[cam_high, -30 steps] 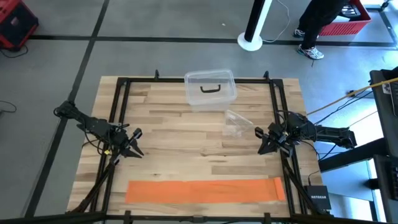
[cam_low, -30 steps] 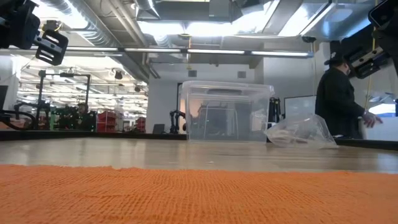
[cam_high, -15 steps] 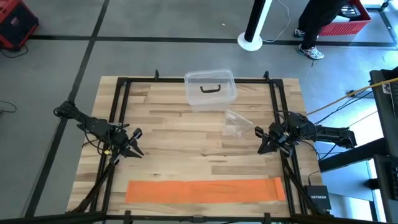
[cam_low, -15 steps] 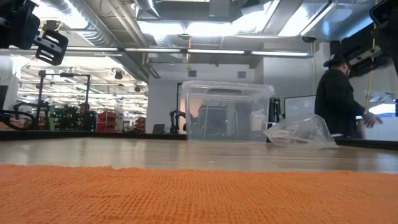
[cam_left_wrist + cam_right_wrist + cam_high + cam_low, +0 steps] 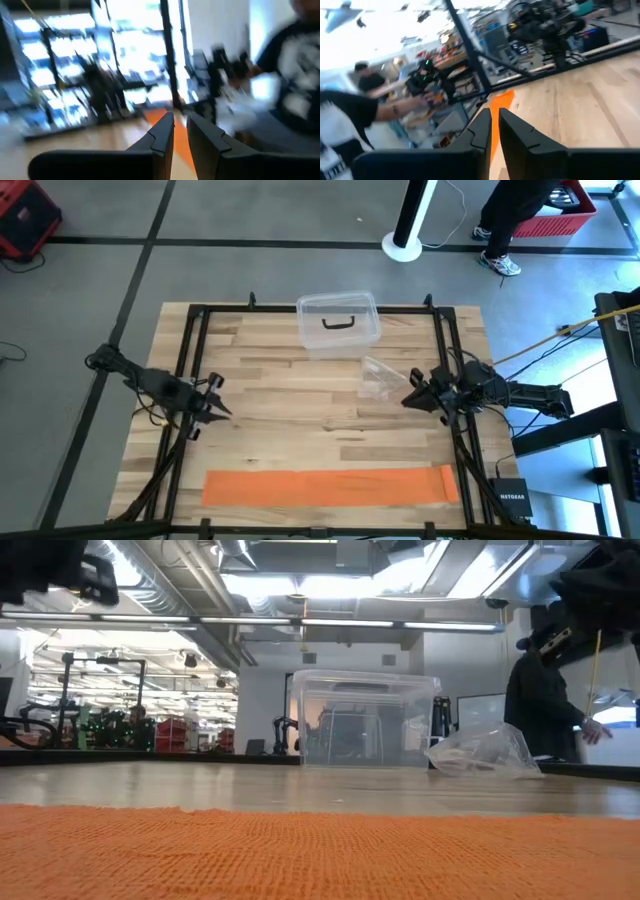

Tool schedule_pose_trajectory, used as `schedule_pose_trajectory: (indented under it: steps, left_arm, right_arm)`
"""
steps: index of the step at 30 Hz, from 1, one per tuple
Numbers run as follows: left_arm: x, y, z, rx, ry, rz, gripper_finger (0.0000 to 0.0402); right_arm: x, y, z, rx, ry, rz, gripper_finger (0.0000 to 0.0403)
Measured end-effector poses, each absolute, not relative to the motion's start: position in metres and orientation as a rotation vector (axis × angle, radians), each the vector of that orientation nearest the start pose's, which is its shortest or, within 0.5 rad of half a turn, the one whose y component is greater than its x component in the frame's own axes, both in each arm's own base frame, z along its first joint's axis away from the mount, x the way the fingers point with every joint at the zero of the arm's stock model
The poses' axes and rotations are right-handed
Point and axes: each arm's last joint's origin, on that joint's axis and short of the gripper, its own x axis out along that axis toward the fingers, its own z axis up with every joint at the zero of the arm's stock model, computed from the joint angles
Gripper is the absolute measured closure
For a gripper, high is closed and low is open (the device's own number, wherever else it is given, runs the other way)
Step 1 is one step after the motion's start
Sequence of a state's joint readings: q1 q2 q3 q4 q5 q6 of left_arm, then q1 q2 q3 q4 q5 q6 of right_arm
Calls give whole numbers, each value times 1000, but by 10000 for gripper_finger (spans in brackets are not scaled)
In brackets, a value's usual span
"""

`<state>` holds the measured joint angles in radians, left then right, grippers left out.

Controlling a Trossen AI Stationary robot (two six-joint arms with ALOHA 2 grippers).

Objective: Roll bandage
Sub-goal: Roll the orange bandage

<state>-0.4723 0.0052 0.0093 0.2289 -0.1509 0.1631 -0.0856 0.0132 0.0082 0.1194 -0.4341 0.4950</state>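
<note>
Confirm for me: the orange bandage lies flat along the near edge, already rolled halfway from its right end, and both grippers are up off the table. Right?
Not quite. In the high view the bandage lies full length as a flat band, with no roll at either end. The rest holds: it lies along the table's near edge, and the low view shows the left gripper and right gripper up off the table.

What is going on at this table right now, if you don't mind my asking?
Nothing is being handled yet. The orange bandage lies flat and unrolled along the table's near edge. The left gripper hovers over the left side and the right gripper over the right, both empty with fingers nearly shut. A clear plastic box and a small wrapper sit toward the far edge.
</note>
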Motion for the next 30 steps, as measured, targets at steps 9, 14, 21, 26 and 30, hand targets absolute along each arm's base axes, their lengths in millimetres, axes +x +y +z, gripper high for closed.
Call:
schedule_pose_trajectory:
  steps: [9,14,21,26,30]
  left_arm:
    - [83,-32,204,109,-411,-163,355]
    - [83,-25,207,16,-419,-24,355]
    - [87,-18,211,-52,-377,111,355]
    - [105,-21,218,-85,-221,125,355]
    - [125,-27,233,-32,-131,137,355]
  right_arm:
    - [97,-6,176,536,-99,35,363]
    - [98,-9,169,484,-59,-89,363]
    - [98,-9,183,385,-59,-103,363]
    - [99,-6,217,355,-65,17,363]
    - [101,-3,249,356,9,101,363]
